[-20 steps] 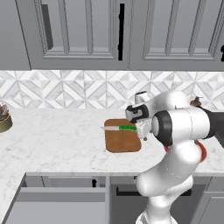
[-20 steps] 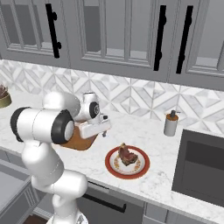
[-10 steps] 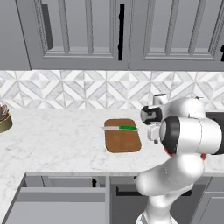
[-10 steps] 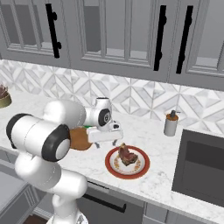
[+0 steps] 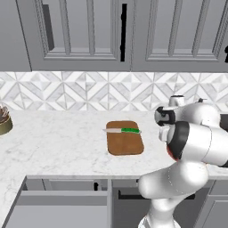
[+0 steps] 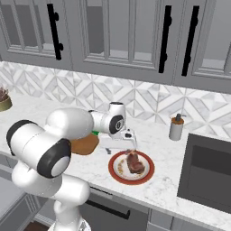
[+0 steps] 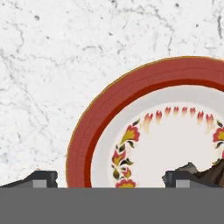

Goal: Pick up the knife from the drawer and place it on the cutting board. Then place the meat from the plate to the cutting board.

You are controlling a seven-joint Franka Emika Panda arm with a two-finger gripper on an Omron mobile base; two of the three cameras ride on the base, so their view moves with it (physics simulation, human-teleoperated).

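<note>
Knife (image 5: 122, 130) is lying across the far end of the cutting board (image 5: 125, 141), green handle to the right, blade to the left; that reads as the 1st half of the task done, w/ the near part of the board sitting bare for the meat; gripper (image 6: 127, 145) is hanging just over the far-left edge of the plate (image 6: 118, 172), jaws standing wide apart and holding nothing, prob. spread like that to straddle the meat (image 6: 135, 163); meat is sitting on the plate towards its right side, plate resting on the counter (image 5: 53, 138) just right of the board; in the hand view the red rim (image 7: 94, 127) is curving between the fingertips (image 7: 40, 178) w/ a dark bit of meat (image 7: 214, 173) showing at the lower right, so the claw is prob. not centred over it yet; drawer (image 5: 53, 209) is standing open below the counter's front edge, looking bare inside; no brand, label or readable writing anywhere; plate is carrying only a red-and-yellow floral band.
</note>
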